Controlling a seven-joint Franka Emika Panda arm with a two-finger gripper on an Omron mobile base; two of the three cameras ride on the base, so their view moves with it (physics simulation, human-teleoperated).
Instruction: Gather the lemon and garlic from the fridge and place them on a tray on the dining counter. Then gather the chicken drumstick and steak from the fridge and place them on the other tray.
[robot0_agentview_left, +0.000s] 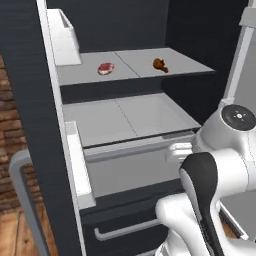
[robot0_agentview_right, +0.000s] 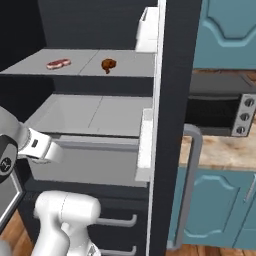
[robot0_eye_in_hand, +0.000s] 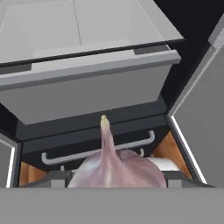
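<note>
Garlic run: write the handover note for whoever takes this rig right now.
Tool: shut on the garlic, stem pointing away from the hand, in front of the open fridge.
Steak and chicken drumstick: apart on the upper fridge shelf, untouched.
Lemon, trays and dining counter: not in these pictures, so their state can't be told.
Left: carry the garlic to a tray, then fetch both meats for the other tray.

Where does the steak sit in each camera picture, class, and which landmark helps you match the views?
Left base view: the steak lies on the upper fridge shelf, left of the chicken drumstick.
Right base view: the steak lies upper left, again left of the drumstick.
Hand view: not there.
Shared landmark: the pale drawer below the shelves.
</note>
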